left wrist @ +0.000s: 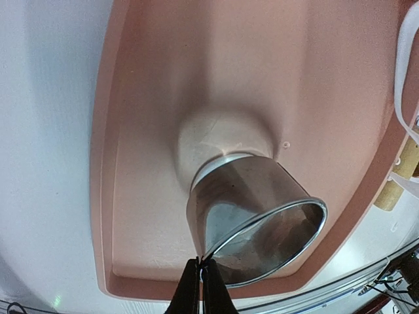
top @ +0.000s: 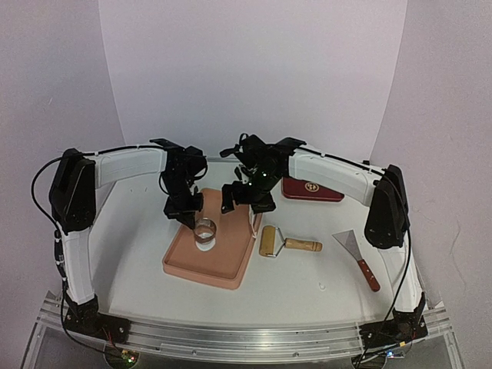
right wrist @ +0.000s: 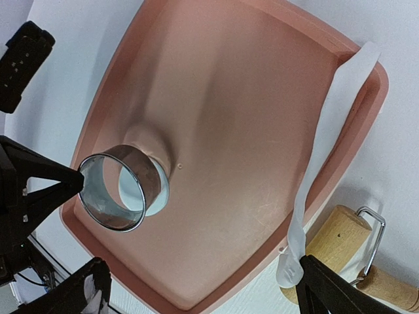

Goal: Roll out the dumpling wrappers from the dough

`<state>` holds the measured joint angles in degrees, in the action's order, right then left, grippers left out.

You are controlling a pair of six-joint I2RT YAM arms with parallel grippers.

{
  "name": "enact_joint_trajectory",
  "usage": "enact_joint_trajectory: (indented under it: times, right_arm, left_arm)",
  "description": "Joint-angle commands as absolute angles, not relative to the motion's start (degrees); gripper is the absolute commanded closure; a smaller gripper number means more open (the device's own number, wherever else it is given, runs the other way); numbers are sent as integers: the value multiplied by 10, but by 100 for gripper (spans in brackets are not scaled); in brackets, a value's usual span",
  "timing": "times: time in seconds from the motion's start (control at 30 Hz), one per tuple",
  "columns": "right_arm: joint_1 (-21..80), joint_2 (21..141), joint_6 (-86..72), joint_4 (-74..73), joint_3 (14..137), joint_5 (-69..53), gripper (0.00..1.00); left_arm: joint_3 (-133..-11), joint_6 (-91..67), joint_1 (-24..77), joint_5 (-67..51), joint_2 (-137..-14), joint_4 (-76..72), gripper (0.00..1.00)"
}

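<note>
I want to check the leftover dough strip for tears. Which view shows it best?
Right wrist view: the dough strip lies nearly whole along the tray rim, partly draped over it. The left wrist view catches only a short piece at its right border; the top view shows just a thin pale line.

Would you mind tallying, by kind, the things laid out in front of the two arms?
Dough pieces: 2 (round disc, ragged strip)
Tools: 3 (metal ring, rolling pin, scraper)
Trays: 1 (pink tray)
Boxes: 1 (red box)
Total: 7
</note>
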<state>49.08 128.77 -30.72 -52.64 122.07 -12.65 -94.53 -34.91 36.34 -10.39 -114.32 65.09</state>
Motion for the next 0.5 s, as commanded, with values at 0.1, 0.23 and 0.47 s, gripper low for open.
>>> enact_joint_trajectory:
  times: [0.1, 0.23, 0.47]
  right_arm:
    - [489, 1281, -312, -511, 1212, -130, 2]
    - [489, 1282, -313, -509, 1211, -134, 2]
    - [489, 1287, -311, -504, 1227, -147, 2]
  left_arm:
    - [-959, -370, 341, -105, -1066, 650, 100]
    - [-922, -380, 305, -97, -1021, 648, 100]
    - [-771, -378, 201, -96, -935, 620, 100]
